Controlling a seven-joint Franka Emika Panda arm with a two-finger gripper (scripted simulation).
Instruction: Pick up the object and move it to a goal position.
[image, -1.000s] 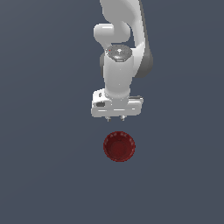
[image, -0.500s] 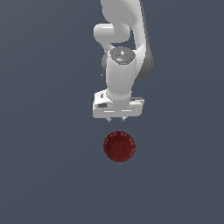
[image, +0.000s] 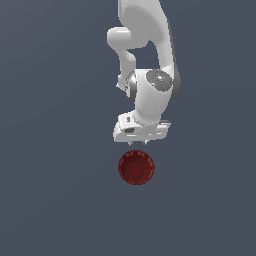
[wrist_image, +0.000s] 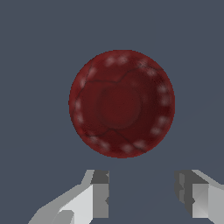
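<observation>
Bowl (image: 136, 167) small, round, dark red, rim finely scalloped. Wrist view: bowl (wrist_image: 121, 103) shows pale glossy spots ringing inner wall, thin dark crack-like lines across surface, flatter darker centre. Sits upright, mouth up, on plain grey-blue floor (image: 55, 190), near middle of exterior view. White gripper (image: 141, 142) hangs just on far side of bowl, not touching. Fingers (wrist_image: 99, 192) spread apart, nothing between them: bowl not yet grasped. Bowl clearly narrower than gripper body.
</observation>
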